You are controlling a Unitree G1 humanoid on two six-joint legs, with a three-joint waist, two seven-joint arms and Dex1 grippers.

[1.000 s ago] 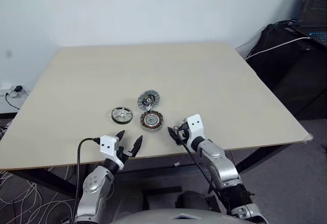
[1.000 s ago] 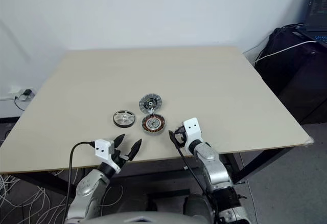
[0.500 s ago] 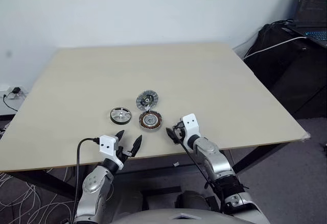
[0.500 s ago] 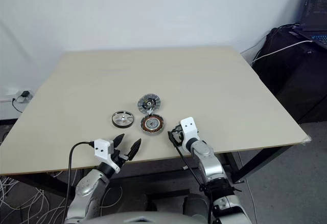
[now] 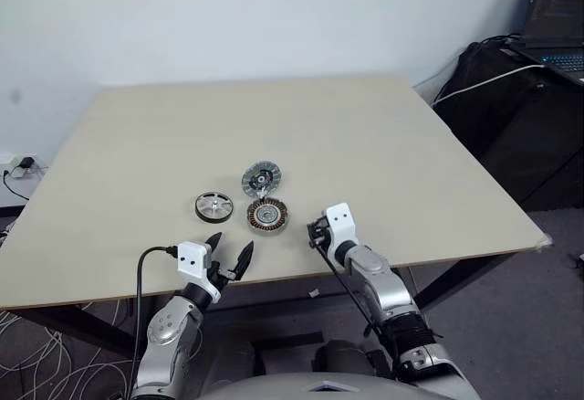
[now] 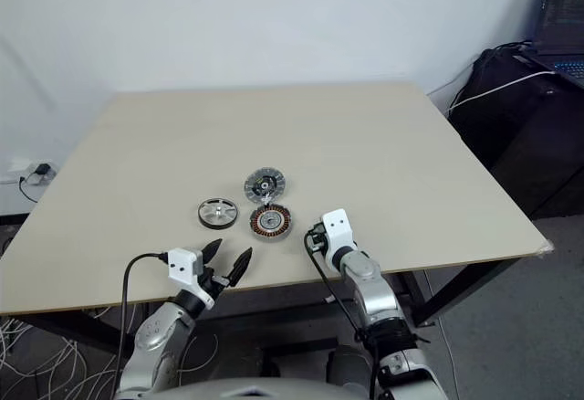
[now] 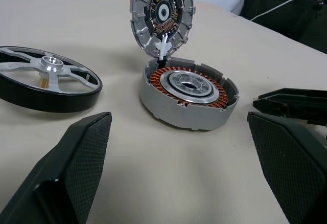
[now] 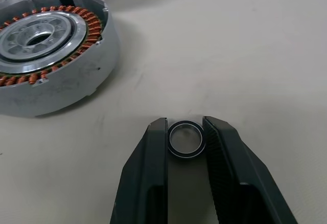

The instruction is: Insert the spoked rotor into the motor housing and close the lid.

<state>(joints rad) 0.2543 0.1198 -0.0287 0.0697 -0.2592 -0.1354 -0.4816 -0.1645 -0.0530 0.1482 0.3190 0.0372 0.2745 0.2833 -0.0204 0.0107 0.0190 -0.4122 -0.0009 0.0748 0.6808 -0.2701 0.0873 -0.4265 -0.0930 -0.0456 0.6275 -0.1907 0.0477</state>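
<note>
Head and wrist views of a pale wooden counter (image 5: 383,153) carrying three motor parts near its front edge. The motor housing (image 5: 267,215), a grey round shell with a ring of copper windings around a silver centre, lies flat with its open side up. The lid (image 5: 261,179), a ribbed-edge disc with a dark hub on its inner face, stands hinged upright at the housing's far rim, touching it. The spoked rotor (image 5: 213,205), a silver wheel with a dark outer rim, lies flat on the counter just beside the housing, on the robot's left, apart from it.

The right gripper (image 8: 186,142) is lowered to the counter just to the right of the housing; its jaws stand narrowly apart, one on either side of a small dark bearing ring (image 8: 186,139) with a silver inner band, touching or nearly touching it. Whether the ring is lifted off the surface cannot be told.

The left gripper (image 5: 229,256) hovers at the front edge of the counter, in front of the rotor and housing, its jaws spread wide and holding nothing. In the left wrist view the housing sits between its two fingers (image 7: 76,162).
</note>
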